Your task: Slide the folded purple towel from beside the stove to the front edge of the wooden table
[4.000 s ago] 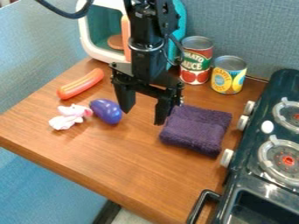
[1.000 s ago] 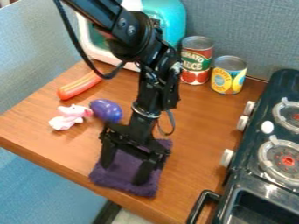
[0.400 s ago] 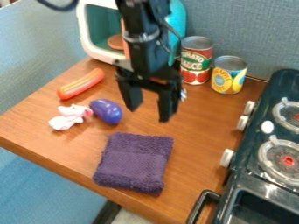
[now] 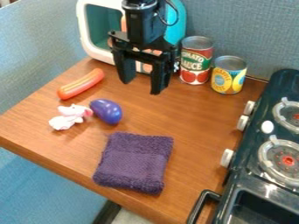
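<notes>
Moved since the earlier frames: one purple cloth point(image 4: 134, 162), shifted from beside the stove point(image 4: 245, 175) to the near part of the wooden table point(image 4: 64, 144); one black gripper point(image 4: 141, 86), withdrawn from it toward the far side. Gripper: fingers apart, empty, in front of the teal-and-white box point(image 4: 177, 33). Cloth: laid flat, nearer than the purple eggplant point(image 4: 106, 111); its shift and release appear complete, with nothing evident left.

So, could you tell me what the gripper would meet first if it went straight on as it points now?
Probably the wooden tabletop beyond the purple cloth, since the gripper points down, though its height and the exact spot are unclear.
</notes>
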Controlling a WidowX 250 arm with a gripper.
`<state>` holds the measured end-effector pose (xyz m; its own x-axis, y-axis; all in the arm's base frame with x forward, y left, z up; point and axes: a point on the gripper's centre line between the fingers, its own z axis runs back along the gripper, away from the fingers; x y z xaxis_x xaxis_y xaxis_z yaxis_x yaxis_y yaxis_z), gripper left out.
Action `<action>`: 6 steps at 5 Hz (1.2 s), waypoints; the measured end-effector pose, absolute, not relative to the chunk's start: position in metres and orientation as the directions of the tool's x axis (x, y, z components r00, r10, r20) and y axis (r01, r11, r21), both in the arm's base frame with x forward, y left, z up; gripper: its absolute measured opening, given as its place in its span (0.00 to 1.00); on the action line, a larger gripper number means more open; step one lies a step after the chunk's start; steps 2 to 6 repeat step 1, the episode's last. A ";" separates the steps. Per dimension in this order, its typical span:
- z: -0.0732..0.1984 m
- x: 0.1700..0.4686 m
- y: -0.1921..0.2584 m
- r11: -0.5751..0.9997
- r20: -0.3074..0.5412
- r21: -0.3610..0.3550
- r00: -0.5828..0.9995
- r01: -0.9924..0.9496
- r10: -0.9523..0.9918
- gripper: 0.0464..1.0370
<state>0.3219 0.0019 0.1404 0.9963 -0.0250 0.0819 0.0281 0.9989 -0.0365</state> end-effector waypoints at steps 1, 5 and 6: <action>0.140 0.321 0.002 0.999 0.072 -0.036 0.997 0.022 -0.020 0.96; 0.140 0.321 0.002 0.999 0.072 -0.036 0.997 0.022 -0.020 0.96; 0.140 0.321 0.002 0.999 0.072 -0.036 0.997 0.022 -0.020 0.96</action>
